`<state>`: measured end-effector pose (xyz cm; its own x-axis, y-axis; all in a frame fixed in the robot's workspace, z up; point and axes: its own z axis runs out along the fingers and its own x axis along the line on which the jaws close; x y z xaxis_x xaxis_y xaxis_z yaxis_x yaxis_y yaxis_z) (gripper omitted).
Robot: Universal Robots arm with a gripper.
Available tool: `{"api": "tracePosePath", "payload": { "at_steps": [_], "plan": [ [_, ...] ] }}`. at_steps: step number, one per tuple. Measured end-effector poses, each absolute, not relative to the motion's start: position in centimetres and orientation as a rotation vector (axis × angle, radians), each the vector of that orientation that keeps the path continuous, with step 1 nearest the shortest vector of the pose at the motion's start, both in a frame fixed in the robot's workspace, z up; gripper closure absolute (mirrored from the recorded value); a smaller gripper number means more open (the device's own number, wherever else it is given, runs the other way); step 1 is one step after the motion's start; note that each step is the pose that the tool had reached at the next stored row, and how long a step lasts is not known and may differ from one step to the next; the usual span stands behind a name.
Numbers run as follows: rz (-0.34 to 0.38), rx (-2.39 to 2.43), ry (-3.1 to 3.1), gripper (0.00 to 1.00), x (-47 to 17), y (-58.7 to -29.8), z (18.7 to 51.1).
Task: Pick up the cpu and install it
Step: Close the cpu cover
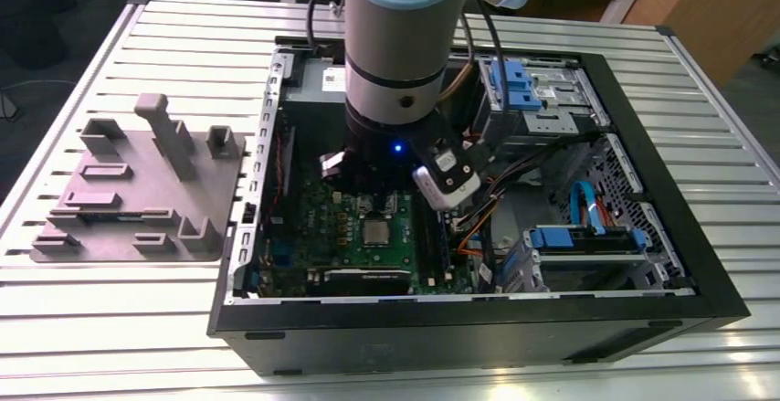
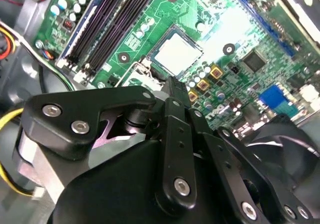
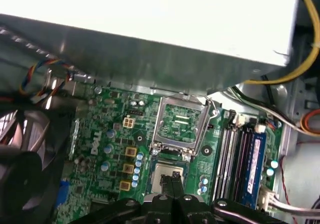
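Observation:
The cpu [image 1: 374, 230] is a small silver square lying flat in its socket on the green motherboard [image 1: 320, 218] inside the open computer case [image 1: 488, 328]. Both wrist views show the cpu [image 2: 176, 53] [image 3: 161, 173] just past my black fingertips. My gripper [image 2: 171, 86] [image 3: 173, 178] hangs by the chip's edge nearest the load plate, its two thin fingers pressed together with nothing between them. The socket's metal load plate [image 3: 182, 121] stands flipped open beside the chip. In the exterior view the gripper [image 1: 363, 195] sits low under the arm's wrist, above the board.
Black memory sticks [image 3: 235, 154] [image 2: 107, 18] run alongside the socket. A grey power-supply box [image 3: 150, 23] overhangs the board. A black fan [image 3: 25, 154] sits on the other side. Cables and blue drive bays [image 1: 579, 237] crowd the case. A grey tray with posts [image 1: 134, 191] lies outside it.

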<state>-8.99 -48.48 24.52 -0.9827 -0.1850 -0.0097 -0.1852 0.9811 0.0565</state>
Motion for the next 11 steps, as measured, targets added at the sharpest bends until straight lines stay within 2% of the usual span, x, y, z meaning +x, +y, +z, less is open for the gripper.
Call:
{"api": "tracePosePath", "payload": {
  "at_steps": [3,7,11],
  "plan": [
    [0.09,-0.371,3.115,0.9,-8.99,-48.48,24.48],
    [0.172,-0.379,3.105,0.9,-8.96,-48.5,24.45],
    [0.184,-0.391,3.102,0.9,-8.95,-48.57,24.42]
  ]
}}
